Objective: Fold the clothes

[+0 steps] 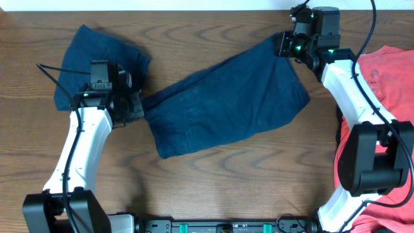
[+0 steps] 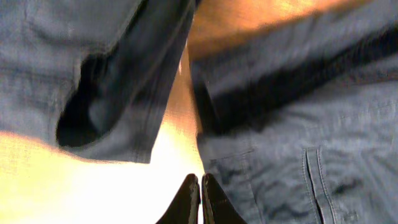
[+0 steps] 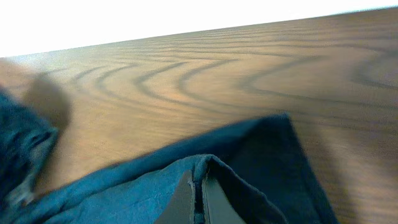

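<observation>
Dark navy shorts [image 1: 226, 103] lie spread slantwise across the middle of the table, with a blunt edge at the left end. My left gripper [image 1: 139, 107] sits at that end. In the left wrist view its jaws [image 2: 200, 182] are shut at the edge of the shorts [image 2: 298, 143], which show stitched seams. My right gripper [image 1: 284, 44] is shut on the far right corner; the right wrist view shows a fold of the shorts [image 3: 124, 199] pinched between the fingers [image 3: 199, 183]. A second pair of navy shorts [image 1: 97, 45] lies bunched at the far left, and it also shows in the left wrist view [image 2: 62, 56].
A red garment [image 1: 388, 71] lies at the right edge of the wooden table [image 1: 226, 175], partly under my right arm. The table's far edge runs just behind the right gripper.
</observation>
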Controlling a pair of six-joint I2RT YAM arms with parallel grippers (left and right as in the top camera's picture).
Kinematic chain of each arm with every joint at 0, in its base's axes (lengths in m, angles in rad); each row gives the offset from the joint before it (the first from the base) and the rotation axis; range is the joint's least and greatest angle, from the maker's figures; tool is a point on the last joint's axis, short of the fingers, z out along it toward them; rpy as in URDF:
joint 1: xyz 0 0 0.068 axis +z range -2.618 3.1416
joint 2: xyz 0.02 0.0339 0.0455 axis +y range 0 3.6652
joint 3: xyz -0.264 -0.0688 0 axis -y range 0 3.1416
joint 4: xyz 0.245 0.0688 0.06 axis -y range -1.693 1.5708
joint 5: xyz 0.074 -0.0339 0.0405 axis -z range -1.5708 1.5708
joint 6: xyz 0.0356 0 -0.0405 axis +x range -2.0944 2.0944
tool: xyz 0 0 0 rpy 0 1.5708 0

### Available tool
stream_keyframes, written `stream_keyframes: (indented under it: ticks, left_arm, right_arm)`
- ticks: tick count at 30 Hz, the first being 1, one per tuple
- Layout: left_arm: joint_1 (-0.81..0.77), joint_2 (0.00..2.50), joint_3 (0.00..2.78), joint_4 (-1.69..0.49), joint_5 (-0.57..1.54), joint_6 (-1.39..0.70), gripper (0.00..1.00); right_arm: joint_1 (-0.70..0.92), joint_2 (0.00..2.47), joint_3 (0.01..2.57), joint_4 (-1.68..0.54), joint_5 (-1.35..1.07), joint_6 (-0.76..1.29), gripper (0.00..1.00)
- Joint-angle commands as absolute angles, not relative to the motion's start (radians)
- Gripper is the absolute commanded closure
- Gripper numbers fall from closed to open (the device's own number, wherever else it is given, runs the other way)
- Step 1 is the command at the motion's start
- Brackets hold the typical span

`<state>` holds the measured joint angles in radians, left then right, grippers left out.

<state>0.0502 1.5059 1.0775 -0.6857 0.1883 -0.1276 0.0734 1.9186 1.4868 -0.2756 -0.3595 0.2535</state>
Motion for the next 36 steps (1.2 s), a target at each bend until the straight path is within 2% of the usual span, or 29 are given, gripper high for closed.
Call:
stream_keyframes:
  ticks: [1,2,4,5,7,13,21,24,28,31,32,34,36]
  left_arm:
    - [0.039,1.551,1.095,-0.659,0.202,-0.136,0.84]
    - [0.033,1.563,1.095,-0.660,0.208,-0.136,0.83]
    - [0.021,1.583,1.095,-0.672,0.238,-0.134,0.75]
    - [0.014,1.588,1.095,-0.680,0.254,-0.128,0.68]
    - [-0.001,1.589,1.095,-0.702,0.262,-0.116,0.58]
    - [-0.046,1.588,1.093,-0.772,0.262,-0.064,0.40]
    - [-0.059,1.600,1.034,-0.752,0.258,-0.049,0.38]
    - [-0.059,1.611,1.023,-0.755,0.258,-0.049,0.38]
    - [-0.059,1.629,1.017,-0.754,0.263,-0.049,0.37]
    - [-0.059,1.642,1.017,-0.753,0.305,-0.047,0.30]
    - [-0.059,1.647,1.017,-0.754,0.327,-0.035,0.28]
    - [-0.059,1.656,1.013,-0.756,0.350,-0.001,0.28]
    - [-0.059,1.666,1.001,-0.754,0.356,0.006,0.28]
  right_arm:
    - [0.083,1.987,1.491,-0.250,-0.147,0.330,0.89]
    - [0.083,2.012,1.491,-0.237,-0.126,0.338,0.75]
    - [0.081,2.057,1.491,-0.231,-0.127,0.336,0.36]
    - [0.078,2.076,1.491,-0.245,-0.126,0.336,0.28]
    - [0.070,2.093,1.491,-0.299,-0.127,0.336,0.22]
    - [0.035,2.044,1.491,-0.530,-0.131,0.243,0.24]
    - [-0.007,1.993,1.488,-0.790,-0.039,0.162,0.20]
    - [-0.021,2.000,1.460,-0.805,-0.062,0.113,0.22]
    - [-0.025,2.003,1.380,-0.754,-0.209,0.005,0.27]
    - [-0.025,2.003,1.314,-0.724,-0.281,0.001,0.43]
    - [-0.025,2.003,1.291,-0.721,-0.292,0.002,0.52]
    - [-0.025,2.003,1.253,-0.720,-0.293,0.003,0.64]
    - [-0.025,2.003,1.224,-0.720,-0.293,0.007,0.80]
